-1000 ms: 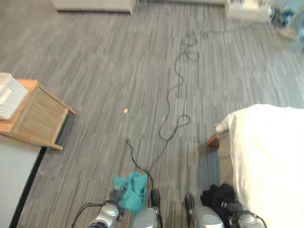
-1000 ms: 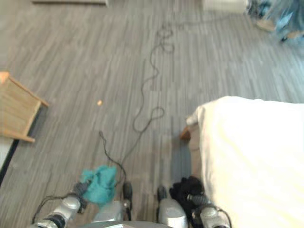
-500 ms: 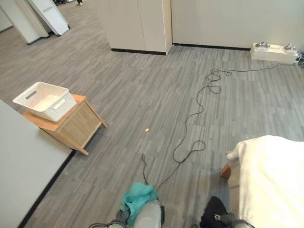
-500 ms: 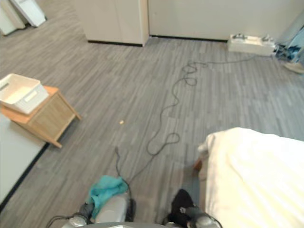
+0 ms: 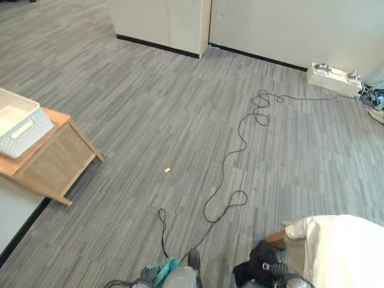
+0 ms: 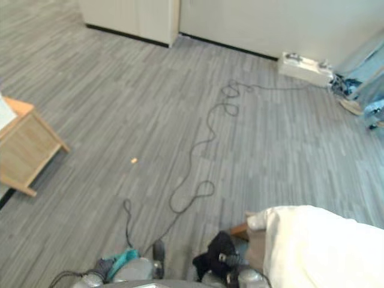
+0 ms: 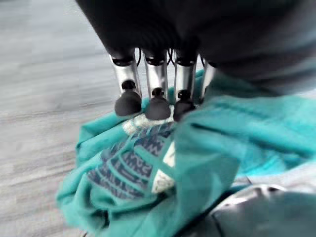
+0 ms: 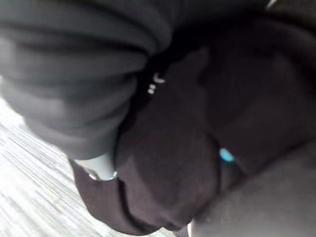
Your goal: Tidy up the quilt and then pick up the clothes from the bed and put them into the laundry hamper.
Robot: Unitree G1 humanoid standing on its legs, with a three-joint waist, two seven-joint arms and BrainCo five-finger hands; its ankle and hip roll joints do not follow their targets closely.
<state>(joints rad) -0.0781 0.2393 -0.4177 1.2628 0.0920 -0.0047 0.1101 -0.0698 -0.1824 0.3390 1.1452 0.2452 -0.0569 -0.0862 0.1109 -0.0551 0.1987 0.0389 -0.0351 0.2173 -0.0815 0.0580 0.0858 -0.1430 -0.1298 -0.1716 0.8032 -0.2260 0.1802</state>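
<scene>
My left fingers (image 7: 158,101) curl into the teal shirt (image 7: 148,168); my right fingers' grip on the black garment (image 8: 168,163) I cannot tell, so it may drop before the basket (image 5: 18,129).

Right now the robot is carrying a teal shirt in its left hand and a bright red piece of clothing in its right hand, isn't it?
Not quite. The crumpled garment in the right hand is black, not bright red; the left eye view and the right wrist view both show it. The rest is right: the left hand has its fingers curled on a teal printed shirt, seen in the left wrist view.
</scene>
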